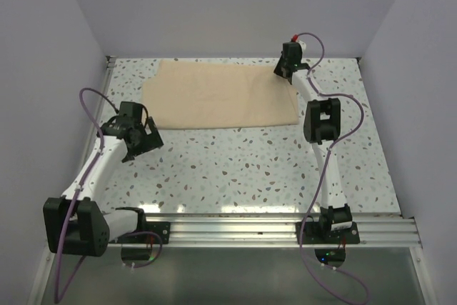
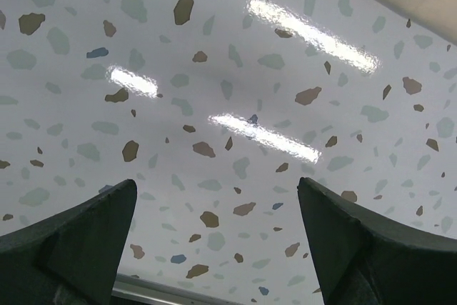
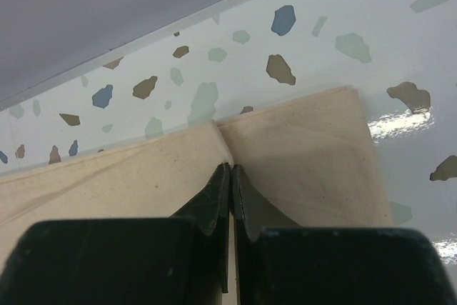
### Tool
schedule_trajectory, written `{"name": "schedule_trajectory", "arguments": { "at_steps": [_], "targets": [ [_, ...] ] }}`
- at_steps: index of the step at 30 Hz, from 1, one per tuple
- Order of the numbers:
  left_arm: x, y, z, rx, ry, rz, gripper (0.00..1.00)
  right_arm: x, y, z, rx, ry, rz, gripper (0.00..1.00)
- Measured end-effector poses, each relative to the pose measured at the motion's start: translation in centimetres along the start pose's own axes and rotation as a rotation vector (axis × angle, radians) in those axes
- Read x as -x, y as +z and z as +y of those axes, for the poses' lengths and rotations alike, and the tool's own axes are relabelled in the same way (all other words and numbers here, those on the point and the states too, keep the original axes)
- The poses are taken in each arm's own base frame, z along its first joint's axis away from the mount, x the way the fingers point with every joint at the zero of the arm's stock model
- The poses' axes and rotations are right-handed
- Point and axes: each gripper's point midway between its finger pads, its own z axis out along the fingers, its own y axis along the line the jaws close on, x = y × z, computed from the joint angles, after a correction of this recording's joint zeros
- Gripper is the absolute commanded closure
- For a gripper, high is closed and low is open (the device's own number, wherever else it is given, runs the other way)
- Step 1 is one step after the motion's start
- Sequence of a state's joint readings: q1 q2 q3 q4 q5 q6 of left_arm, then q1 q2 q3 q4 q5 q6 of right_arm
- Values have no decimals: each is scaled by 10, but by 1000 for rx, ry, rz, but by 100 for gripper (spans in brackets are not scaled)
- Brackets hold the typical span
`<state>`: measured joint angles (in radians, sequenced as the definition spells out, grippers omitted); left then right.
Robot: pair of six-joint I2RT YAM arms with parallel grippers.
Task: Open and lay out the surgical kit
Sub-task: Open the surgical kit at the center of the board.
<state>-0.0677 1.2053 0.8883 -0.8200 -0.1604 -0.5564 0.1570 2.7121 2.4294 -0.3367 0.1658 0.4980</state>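
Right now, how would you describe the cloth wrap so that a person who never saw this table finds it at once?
Look at the speckled table, at its far edge. There lies the cloth wrap, a flat tan rectangle. It is the only plain, unspeckled patch, and the right gripper pinches its far edge near the right corner.

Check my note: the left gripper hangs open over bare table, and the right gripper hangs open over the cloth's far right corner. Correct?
Not quite. The right gripper is shut, not open: the right wrist view shows its fingers together, pinching a ridge of the cloth wrap near that corner. The left gripper does hang open over bare table.
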Motion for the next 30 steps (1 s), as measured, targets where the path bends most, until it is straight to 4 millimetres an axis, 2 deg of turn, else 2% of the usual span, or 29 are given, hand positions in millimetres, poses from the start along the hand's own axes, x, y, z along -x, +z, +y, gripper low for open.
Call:
{"name": "schedule_trajectory", "arguments": {
  "at_steps": [5, 9, 11, 14, 17, 19, 20, 23, 27, 30],
  "targets": [
    [14, -23, -3, -29, -10, -56, 1, -3, -10, -1, -2, -11, 19, 100],
    [41, -56, -13, -89, -29, -160, 1, -3, -42, 7, 9, -53, 65, 100],
    [52, -76, -15, -121, -38, -213, 0, 2, -69, 21, 30, -81, 70, 100],
    [59, -101, -15, -157, -47, -273, 0, 14, -124, 56, 91, -127, 48, 100],
    [57, -121, -10, -178, -54, -309, 1, 22, -187, 93, 171, -160, 13, 100],
    [50, -132, -6, -195, -57, -320, 1, 15, -229, 109, 217, -184, 9, 100],
    [46, -137, -4, -204, -58, -324, 1, 9, -247, 114, 235, -195, 11, 100],
    [36, -153, 1, -235, -64, -351, 1, -25, -300, 115, 266, -235, 47, 100],
    [23, -168, 7, -274, -75, -374, 0, -98, -370, 90, 274, -288, 147, 100],
    [18, -173, 6, -295, -87, -371, 0, -149, -428, 60, 297, -292, 219, 100]
  ]
}}
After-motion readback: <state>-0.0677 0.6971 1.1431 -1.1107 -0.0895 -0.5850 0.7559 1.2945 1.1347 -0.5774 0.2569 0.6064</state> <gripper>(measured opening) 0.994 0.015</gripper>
